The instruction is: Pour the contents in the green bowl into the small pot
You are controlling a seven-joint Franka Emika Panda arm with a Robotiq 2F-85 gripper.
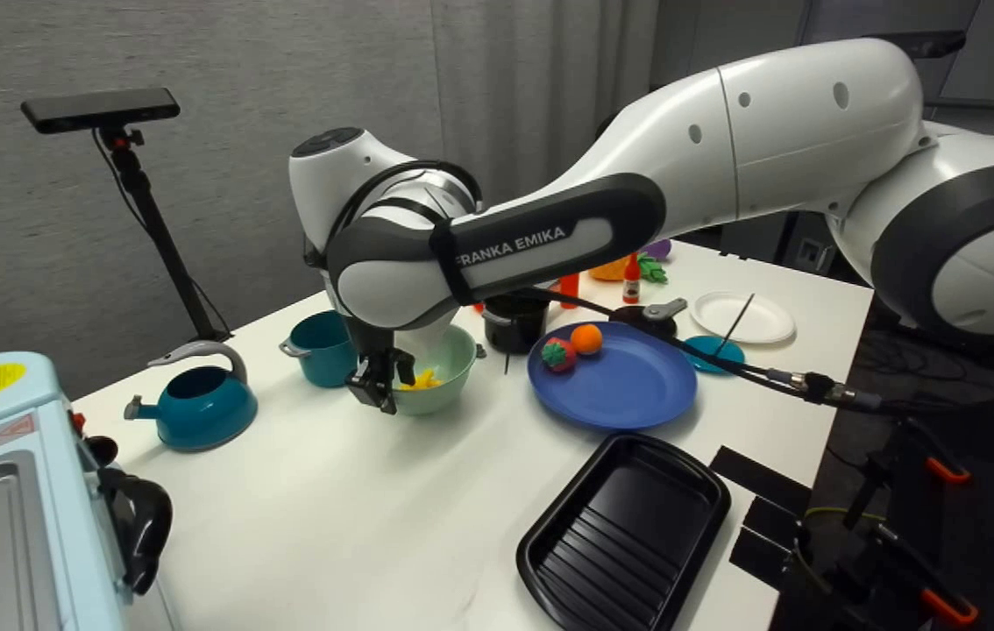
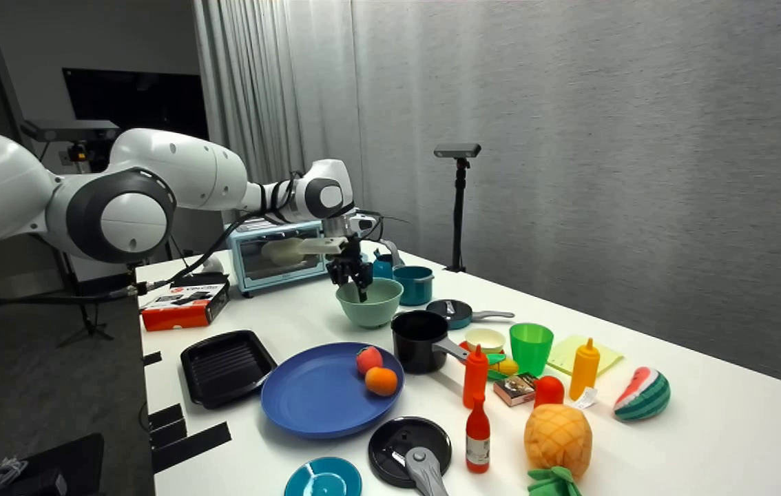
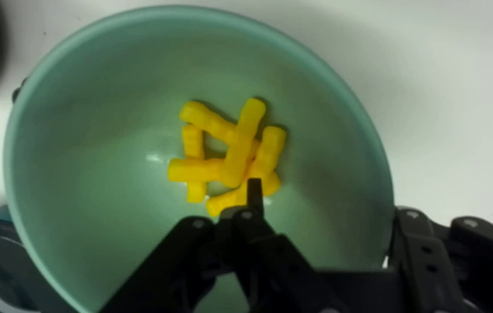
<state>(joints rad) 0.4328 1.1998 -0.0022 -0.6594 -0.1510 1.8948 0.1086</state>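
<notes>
The black claw [image 3: 324, 200] straddles the rim of a wide, round, pale sage-green bowl [image 2: 370, 315], fingers spread apart, one inside; contact cannot be told. Little yellow pieces [image 3: 240, 148] lie heaped within. On the white surface [image 1: 330, 526], the bowl sits toward the edge by the grey wall [image 2: 604, 172].

A teal kettle [image 1: 208, 422] near my gripper [image 3: 330, 198], a blue plate [image 2: 311, 389] apart from it bearing a strawberry [image 1: 559, 356] and an orange [image 1: 586, 339], a black ridged tray [image 1: 633, 526] likewise apart, a pineapple [image 2: 558, 435] and watermelon wedge [image 2: 642, 396] well away from my gripper.
</notes>
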